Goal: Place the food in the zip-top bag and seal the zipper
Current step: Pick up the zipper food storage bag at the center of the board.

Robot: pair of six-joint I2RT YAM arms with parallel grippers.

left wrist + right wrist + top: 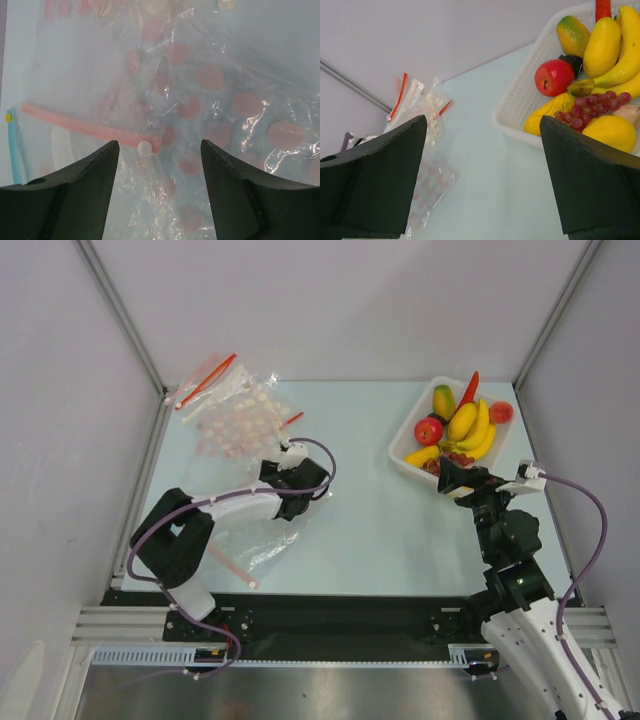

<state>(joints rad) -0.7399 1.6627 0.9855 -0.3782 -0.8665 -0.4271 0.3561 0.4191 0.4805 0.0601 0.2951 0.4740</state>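
Observation:
The food lies in a white basket [403, 446]: yellow bananas [472, 426], red chili [470, 388], red apple [428, 430], dark grapes [458, 458], mango [444, 400], peach [501, 412]. My right gripper [455, 478] is open and empty at the basket's near corner; its wrist view [482, 118] shows the apple [554, 77] and grapes [590, 110] ahead on the right. My left gripper [293, 485] is open just above the crinkly zip-top bag [262, 538]. The zipper [232, 568] and its white slider [144, 148] lie ahead of the left fingertips [159, 142]. Pink dots show in or under the plastic.
Two more bags lie at the back left: one with red strips [212, 380] and a white-dotted one [236, 425]. Walls close the table on the left, back and right. A blue strip [14, 145] lies beside the zipper's far end.

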